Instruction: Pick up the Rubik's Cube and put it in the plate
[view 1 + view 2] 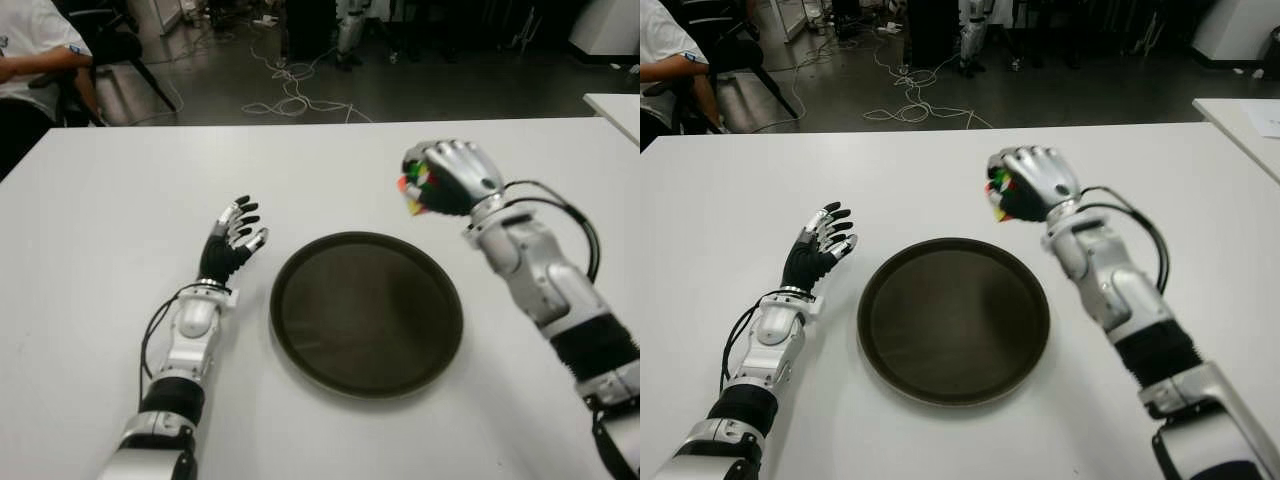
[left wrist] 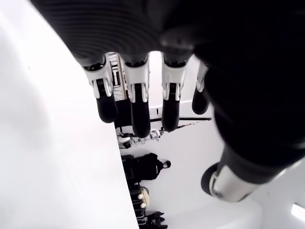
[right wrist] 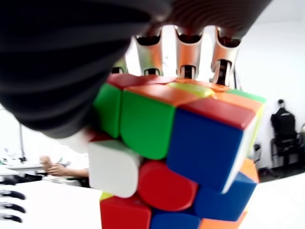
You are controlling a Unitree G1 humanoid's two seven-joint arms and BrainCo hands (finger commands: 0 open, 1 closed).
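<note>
Cube: picked up, clasped in right hand, held above table just beyond plate rim. Plate: bare. Left hand: fingers spread, holding nothing, left of plate. Remaining: carry over plate, release

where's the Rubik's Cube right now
The Rubik's Cube is gripped in the right hand, raised beyond the plate's far right rim.

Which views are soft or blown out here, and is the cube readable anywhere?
Right wrist view: Rubik's Cube fills the frame, slightly soft, colours readable, in the right hand. Left wrist view: table nearly blown out white, left hand fingers dark. Eye views: plate shows faint sheen, cube mostly hidden.
</note>
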